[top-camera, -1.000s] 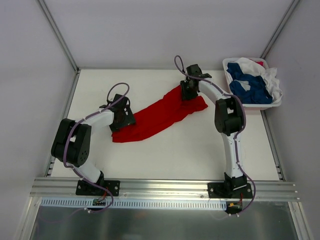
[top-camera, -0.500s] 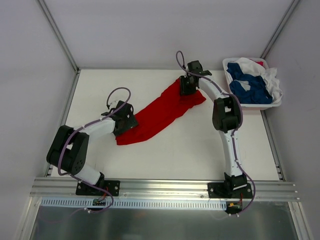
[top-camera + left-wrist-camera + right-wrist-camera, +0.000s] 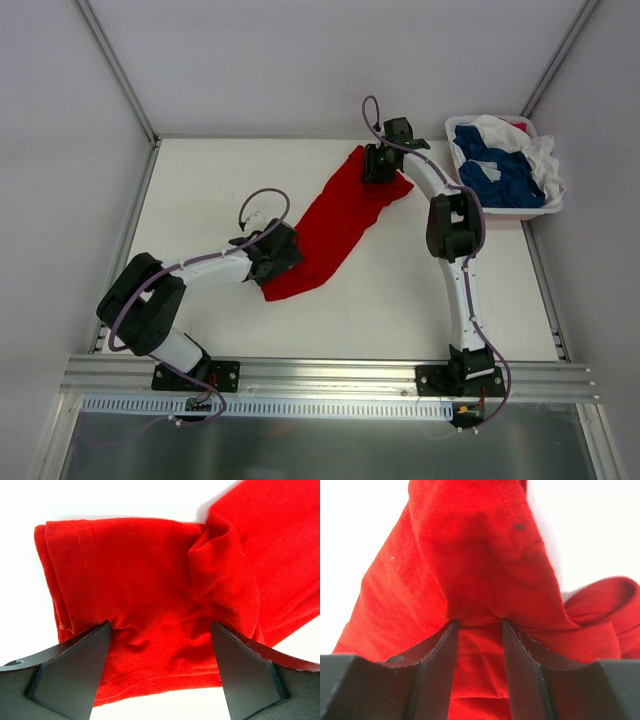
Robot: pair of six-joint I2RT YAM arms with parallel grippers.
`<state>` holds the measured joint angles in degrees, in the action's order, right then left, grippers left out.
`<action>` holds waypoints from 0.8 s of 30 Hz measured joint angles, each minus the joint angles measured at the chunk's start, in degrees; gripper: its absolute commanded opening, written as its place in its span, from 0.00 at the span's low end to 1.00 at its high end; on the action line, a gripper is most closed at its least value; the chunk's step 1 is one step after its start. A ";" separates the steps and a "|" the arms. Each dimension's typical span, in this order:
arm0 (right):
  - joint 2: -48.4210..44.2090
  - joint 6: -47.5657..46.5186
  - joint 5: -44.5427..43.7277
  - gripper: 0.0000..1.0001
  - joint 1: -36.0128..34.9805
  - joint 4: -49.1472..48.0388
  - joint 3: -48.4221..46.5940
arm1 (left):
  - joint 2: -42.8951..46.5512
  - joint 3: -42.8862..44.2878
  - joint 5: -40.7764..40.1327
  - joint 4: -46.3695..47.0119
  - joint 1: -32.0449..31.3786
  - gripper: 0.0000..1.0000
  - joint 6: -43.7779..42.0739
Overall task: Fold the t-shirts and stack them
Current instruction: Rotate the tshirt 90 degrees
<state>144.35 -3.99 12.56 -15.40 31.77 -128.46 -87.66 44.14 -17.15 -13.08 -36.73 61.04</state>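
Item: red shirt (image 3: 335,225), mid-table (image 3: 230,170). Near end dragged rightward by left gripper (image 3: 285,258), jaws wide. Right gripper (image 3: 375,168) part open, pressing on far end. Straightening underway; fold pending.

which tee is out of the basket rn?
The red t-shirt, lying diagonally on the table; the blue t-shirt and white t-shirt are heaped in the basket.

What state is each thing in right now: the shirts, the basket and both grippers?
red t-shirt, folded into a long strip, lying diagonally on the table.
left gripper, fingers spread open, straddling bunched cloth at the strip's near end.
right gripper, fingers part open, resting on the cloth at the far end.
basket, upright, full.
blue and white t-shirts, crumpled in the basket.
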 measured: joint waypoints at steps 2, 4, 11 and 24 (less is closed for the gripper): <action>0.50 0.35 0.39 0.45 0.11 -0.02 -0.79 | -0.94 0.76 -0.09 0.28 -2.49 0.83 2.01; 1.05 0.63 0.61 0.45 0.17 -0.26 -1.55 | -1.86 1.66 -0.13 0.46 -4.63 0.83 3.48; 1.86 1.20 1.88 0.46 0.33 -0.63 -2.73 | -4.46 4.02 -0.13 1.46 -10.21 0.85 7.67; -2.01 0.37 1.66 0.46 0.42 -2.03 3.23 | -0.20 5.22 -3.67 -13.03 -10.51 0.96 7.85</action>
<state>142.34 -3.62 14.22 -14.98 29.74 -125.23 -87.85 49.36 -20.82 -26.11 -47.24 68.88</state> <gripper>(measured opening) 0.457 0.949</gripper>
